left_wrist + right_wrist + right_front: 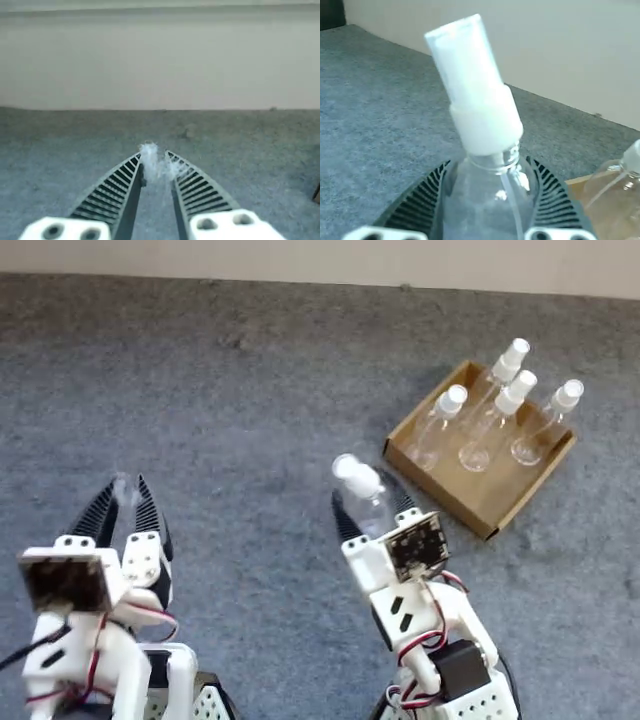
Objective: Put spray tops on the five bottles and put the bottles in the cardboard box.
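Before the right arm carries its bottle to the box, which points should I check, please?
1. Grip: right gripper is shut on the bottle, a finger on each side of its body: ok.
2. Spray top on that bottle: on the neck but tilted, thread showing under its collar: not ok.
3. Four bottles lie in the cardboard box, each with a top: ok.
4. Room for a fifth: bare strip along the box's near side: ok.
5. Left gripper is open, away from the path to the box: ok.

Soft even light, faint shadows, spray top [470, 85] perhaps glaring
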Tool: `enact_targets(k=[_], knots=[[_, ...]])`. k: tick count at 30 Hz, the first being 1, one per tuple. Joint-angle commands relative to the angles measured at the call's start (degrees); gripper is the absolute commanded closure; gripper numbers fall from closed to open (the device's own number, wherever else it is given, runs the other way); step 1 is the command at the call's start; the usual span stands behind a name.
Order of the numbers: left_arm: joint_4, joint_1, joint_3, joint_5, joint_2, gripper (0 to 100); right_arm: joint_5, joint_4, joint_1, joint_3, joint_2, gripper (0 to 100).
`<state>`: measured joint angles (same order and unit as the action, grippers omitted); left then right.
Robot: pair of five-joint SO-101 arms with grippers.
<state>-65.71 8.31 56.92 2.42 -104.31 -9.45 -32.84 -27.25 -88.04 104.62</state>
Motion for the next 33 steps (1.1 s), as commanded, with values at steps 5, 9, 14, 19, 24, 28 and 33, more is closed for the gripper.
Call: enact_targets(k=[5, 9, 14, 19, 24, 28, 33], knots=[[0.4, 0.7, 16.0, -0.4, -1.0, 99, 0.1, -0.1, 7.7, 3.4, 0.7, 87.8], [0.4, -1.3, 22.8, -0.4, -1.0, 99, 0.1, -0.1, 12.3, 5.5, 0.7, 87.8], [2.7, -5.3, 29.1, -0.4, -1.0, 99, 0.1, -0.1, 18.0, 6.8, 0.7, 87.8], [7.6, -6.7, 36.6, -0.4, -1.0, 99, 0.1, -0.1, 22.5, 6.7, 0.7, 87.8], [8.7, -6.7, 40.0, -0.4, -1.0, 99, 0.1, 0.0, 24.4, 6.7, 0.7, 87.8], [8.4, -6.6, 40.0, -0.2, -1.0, 99, 0.1, 0.2, 26.7, 6.7, 0.7, 87.8], [1.4, -6.7, 40.0, -0.4, -1.0, 99, 0.1, 4.9, 29.6, 6.7, 0.6, 87.8]])
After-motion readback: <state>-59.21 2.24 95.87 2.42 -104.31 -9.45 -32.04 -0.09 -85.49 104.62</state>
